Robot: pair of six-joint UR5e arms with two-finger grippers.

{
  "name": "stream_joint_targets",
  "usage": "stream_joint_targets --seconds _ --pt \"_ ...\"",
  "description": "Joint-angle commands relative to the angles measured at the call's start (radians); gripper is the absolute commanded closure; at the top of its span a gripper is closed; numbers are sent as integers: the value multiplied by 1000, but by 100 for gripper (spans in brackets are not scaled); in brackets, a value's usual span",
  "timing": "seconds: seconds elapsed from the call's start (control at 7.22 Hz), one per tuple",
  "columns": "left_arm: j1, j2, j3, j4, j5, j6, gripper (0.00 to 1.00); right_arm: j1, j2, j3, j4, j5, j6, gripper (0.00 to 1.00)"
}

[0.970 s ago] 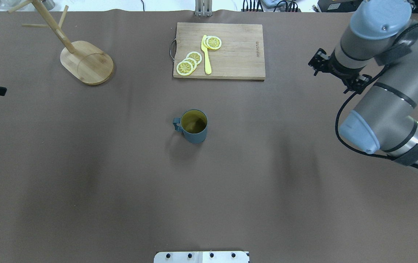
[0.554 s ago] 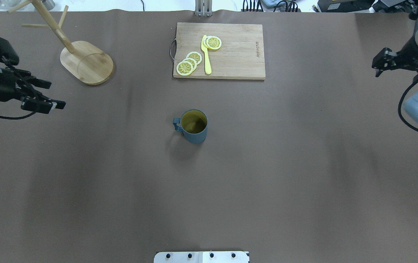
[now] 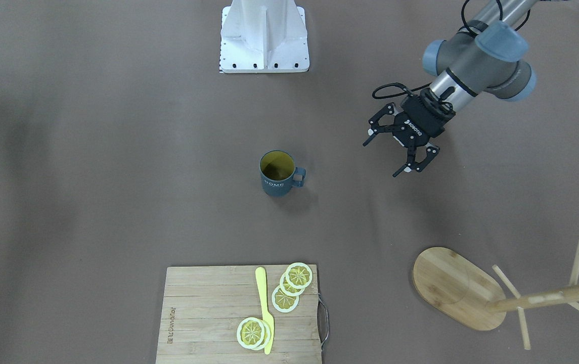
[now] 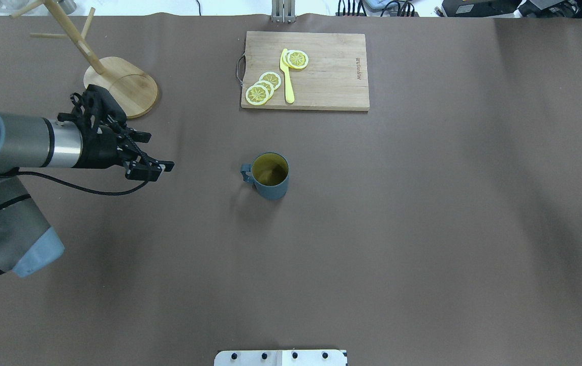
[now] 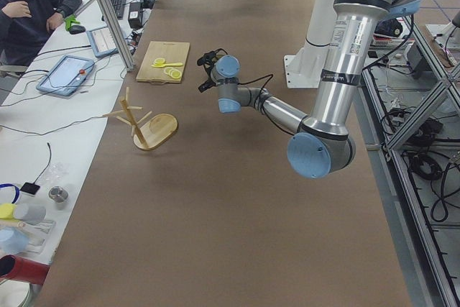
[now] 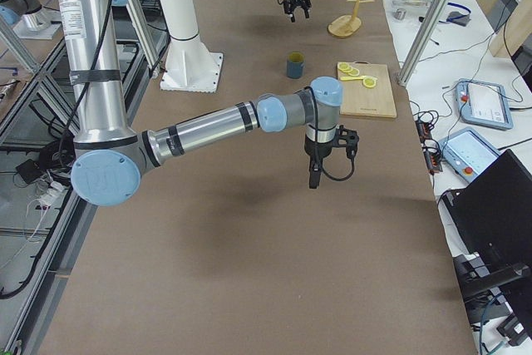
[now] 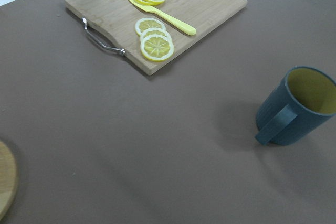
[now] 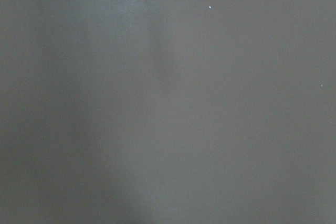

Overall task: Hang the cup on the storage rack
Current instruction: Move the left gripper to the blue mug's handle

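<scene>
Blue HOME mug (image 4: 269, 178) stood upright mid-tabletop, its handle (image 4: 245, 173) toward the left claw (image 3: 381, 159), which hung spread apart, well short of it. Right claw (image 6: 316, 174): open and empty. Best pinch the rim (image 4: 287, 170) opposite the handle, leaving the loop free for the bamboo mug tree (image 4: 120, 86).

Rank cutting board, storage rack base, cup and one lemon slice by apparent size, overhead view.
Largest to smallest:
1. cutting board
2. storage rack base
3. cup
4. lemon slice
All gaps are clear, with no near ties.
</scene>
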Motion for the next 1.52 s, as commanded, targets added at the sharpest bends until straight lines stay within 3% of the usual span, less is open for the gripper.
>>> stream_joint_targets --seconds 0.0,0.28,0.55,0.83,0.97,1.11,1.25,1.39 --pt "103 -15 2 -1 150 0 1 93 -102 -26 52 18 -217 0" --pt "111 -36 36 -2 170 6 2 181 -162 -26 52 55 -357 0" --pt "147 -71 91 -21 251 9 2 256 -226 -23 52 107 -470 0" --pt "161 -95 140 -74 298 6 4 256 -233 -26 50 135 -461 0" --pt "169 -116 160 -76 303 6 13 256 -233 -26 50 135 -459 0" --pt "180 -169 204 -76 332 1 15 256 -233 -26 50 135 -459 0" --pt "244 -176 206 -78 399 -3 15 256 -233 -26 52 135 -459 0" --pt "267 -174 197 -79 405 -5 15 256 -231 -26 52 135 -459 0"
